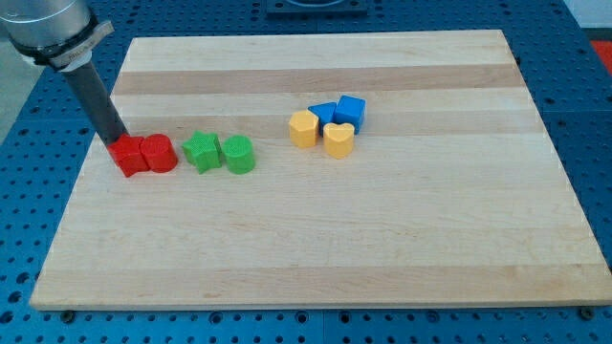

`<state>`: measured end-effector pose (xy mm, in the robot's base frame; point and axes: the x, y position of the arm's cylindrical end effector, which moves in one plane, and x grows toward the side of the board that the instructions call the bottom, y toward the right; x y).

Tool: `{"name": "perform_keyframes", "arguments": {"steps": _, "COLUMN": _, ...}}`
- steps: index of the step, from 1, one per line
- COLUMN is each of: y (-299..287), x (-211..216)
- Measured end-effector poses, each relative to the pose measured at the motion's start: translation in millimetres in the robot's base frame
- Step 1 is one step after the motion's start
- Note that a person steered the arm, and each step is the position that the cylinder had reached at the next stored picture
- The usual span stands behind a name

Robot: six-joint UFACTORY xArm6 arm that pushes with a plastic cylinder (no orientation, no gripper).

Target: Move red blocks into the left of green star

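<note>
my tip (117, 140) (bare rod, no claw in sight) touches the red star (127, 156) near the board's left edge; shove harder and the red cylinder (160, 154) bumps the green star (202, 152) rightward

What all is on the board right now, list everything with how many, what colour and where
red blocks: 2, red, touching side by side at the view's left; one at the tip, one to its right
green star: 1, green, just right of the red pair, with a small gap
green block: 1, green, rounded, touching the star's right side
yellow blocks: 2, yellow, centre top; one left, a heart shape to its right
blue blocks: 2, blue, just behind the yellow ones; one, one to its right
board: 1, pale wood, fills most of the view
my tip: 1, dark rod, at the upper left edge of the leftmost red block
</note>
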<state>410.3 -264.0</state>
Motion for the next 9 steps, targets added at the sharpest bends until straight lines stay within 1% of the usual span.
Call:
{"name": "perform_keyframes", "arguments": {"steps": 1, "y": -2.0, "x": 0.0}}
{"name": "perform_keyframes", "arguments": {"steps": 3, "y": -41.0, "x": 3.0}}
{"name": "perform_keyframes", "arguments": {"steps": 5, "y": -40.9, "x": 36.5}}
{"name": "perform_keyframes", "arguments": {"steps": 9, "y": -24.9, "x": 33.4}}
